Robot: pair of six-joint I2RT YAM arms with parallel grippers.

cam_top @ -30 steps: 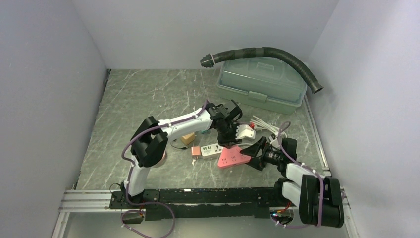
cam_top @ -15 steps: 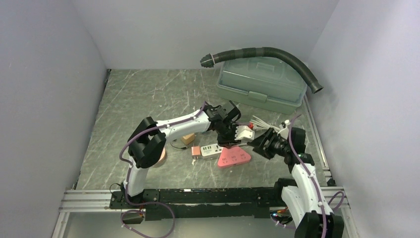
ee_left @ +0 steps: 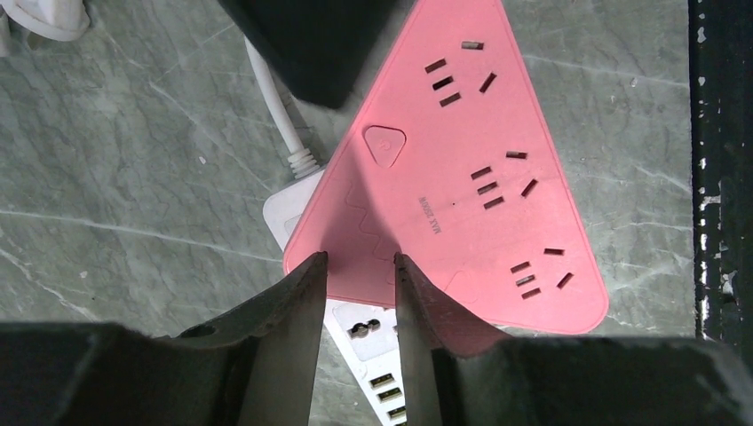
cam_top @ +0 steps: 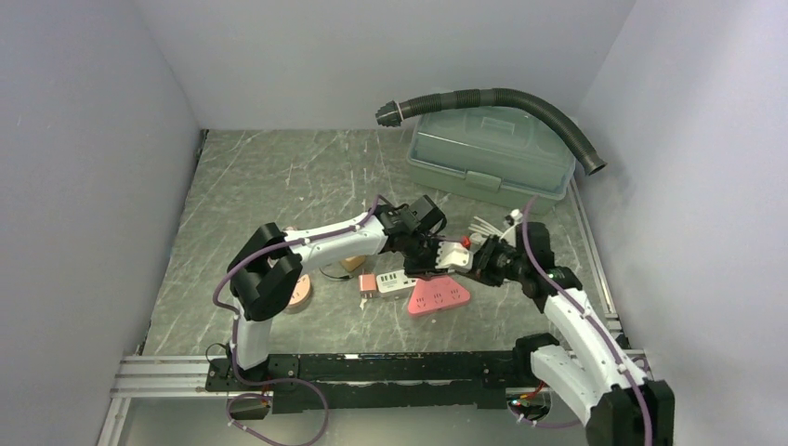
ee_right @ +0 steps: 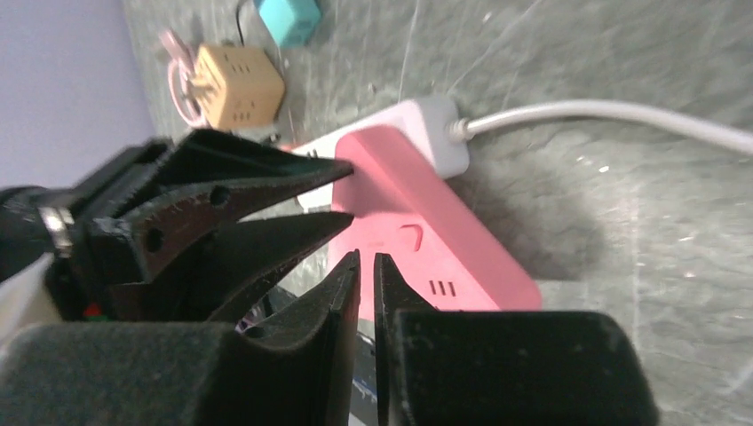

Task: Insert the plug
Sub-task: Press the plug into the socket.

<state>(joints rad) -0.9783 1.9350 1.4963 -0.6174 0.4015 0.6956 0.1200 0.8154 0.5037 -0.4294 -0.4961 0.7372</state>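
Swinging in from the near right, the right arm has brought its claw (ee_right: 366,259) to the middle of the table (cam_top: 279,177). Its fingers stood wide a moment ago and are now all but pressed together, with only a thin slit between them and nothing I can see in it. Nearest me lies the pink power strip (ee_left: 462,177), three-cornered and flat, with its three sets of slots uncovered. Its far corner lies on top of the white power strip (cam_top: 395,279), which has a small orange adapter (cam_top: 368,282) at its left end. A tan cube (ee_right: 238,84) sits a little farther off to the left. The left claw (ee_left: 359,259) hangs over that overlapping corner, fingers partly spread with nothing between them; whether they touch the pink plastic I cannot tell. The right claw points in just beside it, over the far edge of the pink strip. The white block with a red spot (cam_top: 453,251) between the two claws is part of the left one. White cords (cam_top: 485,228) are bunched behind it. At the far right stands the green toolbox (cam_top: 488,158), lid down so its contents are hidden, with a black ribbed hose (cam_top: 520,98) arching over it.
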